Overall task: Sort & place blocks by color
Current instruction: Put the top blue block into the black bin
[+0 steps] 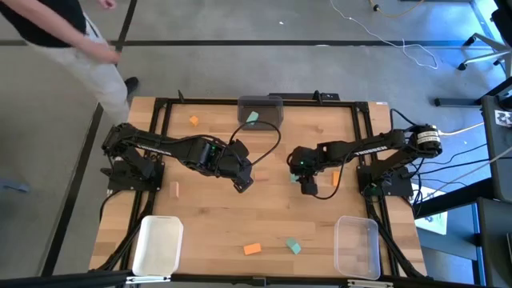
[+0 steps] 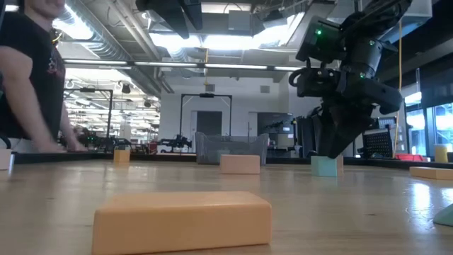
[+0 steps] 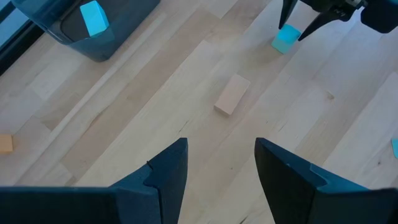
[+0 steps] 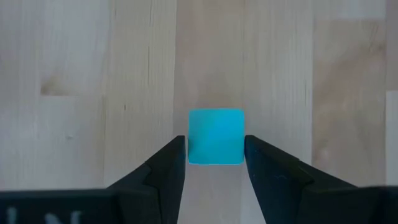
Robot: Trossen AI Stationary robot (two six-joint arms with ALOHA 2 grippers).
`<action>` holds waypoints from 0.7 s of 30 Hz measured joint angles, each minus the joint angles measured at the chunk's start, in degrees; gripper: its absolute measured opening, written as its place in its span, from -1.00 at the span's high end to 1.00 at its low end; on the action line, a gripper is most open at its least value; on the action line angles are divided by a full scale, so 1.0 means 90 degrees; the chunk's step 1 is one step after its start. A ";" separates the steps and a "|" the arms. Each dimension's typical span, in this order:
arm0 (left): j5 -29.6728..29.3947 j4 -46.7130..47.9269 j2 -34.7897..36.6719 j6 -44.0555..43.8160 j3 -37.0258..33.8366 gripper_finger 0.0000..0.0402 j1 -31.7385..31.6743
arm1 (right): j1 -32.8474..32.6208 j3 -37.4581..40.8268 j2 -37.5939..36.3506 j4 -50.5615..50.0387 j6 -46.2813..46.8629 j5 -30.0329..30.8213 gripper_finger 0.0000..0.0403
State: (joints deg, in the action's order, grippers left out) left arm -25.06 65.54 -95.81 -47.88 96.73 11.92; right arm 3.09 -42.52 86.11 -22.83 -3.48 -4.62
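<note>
My right gripper [image 4: 215, 151] is near the table's middle, pointing down, shut on a teal block [image 4: 216, 137] that also shows in the high view [image 1: 295, 178] and the low view [image 2: 326, 166]. My left gripper [image 3: 221, 165] hovers open to its left [image 1: 244, 181], over bare wood, with a tan block [image 3: 231, 94] lying flat beyond its fingertips. Another teal block [image 1: 253, 118] lies in the dark grey bin [image 1: 272, 102] at the far edge. Loose on the table are orange blocks [image 1: 194, 120] [image 1: 252, 249] and a teal block [image 1: 294, 246]. My right gripper pinches the teal block between its two fingers, on two opposite side faces [image 4: 191, 140]. The fingers come from above, pointing down. The block sits upright with its underside on the table [image 2: 326, 173].
A white bin [image 1: 158, 244] stands at the near left corner and a clear bin [image 1: 357, 246] at the near right. An orange block [image 1: 334, 178] lies right of my right gripper, a pale block [image 1: 176, 190] at the left. A person [image 1: 56, 32] stands beyond the far left corner.
</note>
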 joint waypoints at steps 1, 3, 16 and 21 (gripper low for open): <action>0.0000 0.0000 0.0000 0.0000 0.0000 0.11 0.0000 | 0.0000 0.0000 0.0031 0.0037 0.0001 0.0000 0.17; 0.0000 0.0000 0.0000 0.0000 0.0000 0.11 0.0000 | 0.0000 0.0000 0.0121 0.0103 0.0014 0.0001 0.17; -0.0039 0.0002 0.0000 0.0000 0.0000 0.11 0.0000 | -0.0002 -0.0019 0.0805 0.0654 0.0044 0.0068 0.34; -0.0041 0.0002 0.0000 0.0000 0.0000 0.11 -0.0001 | 0.0008 0.0015 0.0611 0.0712 0.0175 0.0063 0.34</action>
State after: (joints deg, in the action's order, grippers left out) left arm -25.43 65.56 -95.81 -47.88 96.73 11.91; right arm 3.17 -42.39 91.61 -16.42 -1.91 -4.05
